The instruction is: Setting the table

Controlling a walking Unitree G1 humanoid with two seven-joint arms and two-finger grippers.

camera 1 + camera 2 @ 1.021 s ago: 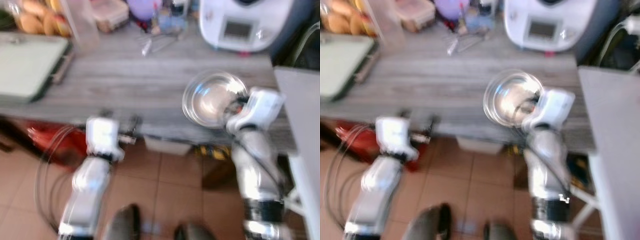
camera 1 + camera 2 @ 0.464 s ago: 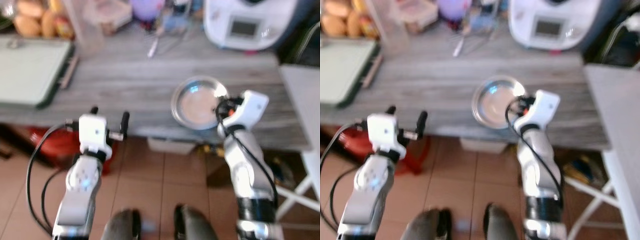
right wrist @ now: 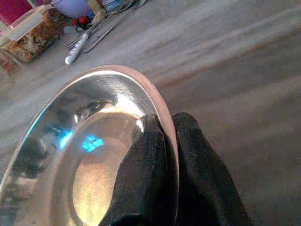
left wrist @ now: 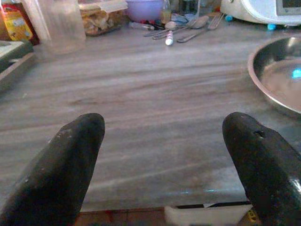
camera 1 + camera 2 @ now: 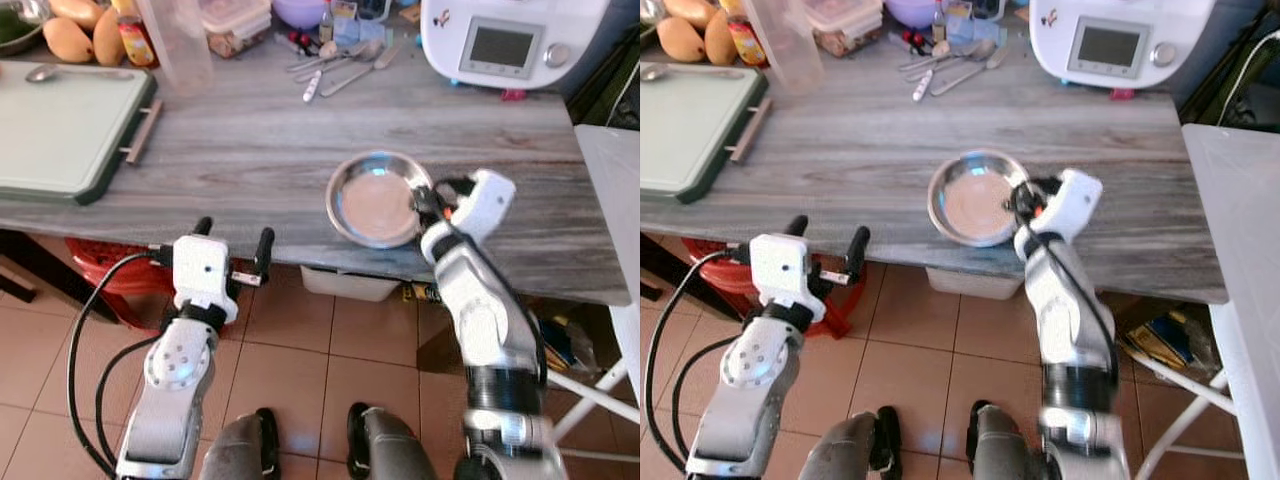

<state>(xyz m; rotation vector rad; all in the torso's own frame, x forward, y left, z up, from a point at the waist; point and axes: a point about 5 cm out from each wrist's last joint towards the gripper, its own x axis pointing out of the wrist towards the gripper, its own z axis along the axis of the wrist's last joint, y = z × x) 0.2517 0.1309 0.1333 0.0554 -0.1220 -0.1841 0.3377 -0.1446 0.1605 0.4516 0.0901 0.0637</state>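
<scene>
My right gripper (image 3: 162,141) has its fingers (image 3: 146,165) clenched on the rim of the steel bowl (image 5: 375,198), one inside, one outside. The bowl sits near the front edge of the grey worktop (image 5: 260,150). My left gripper (image 5: 232,240) hovers at that front edge, fingers spread wide, grasping nothing. Farther back: green cutting board (image 5: 60,125) on my left, loose cutlery (image 5: 335,65) and a white kitchen appliance (image 5: 510,40) at the rear.
</scene>
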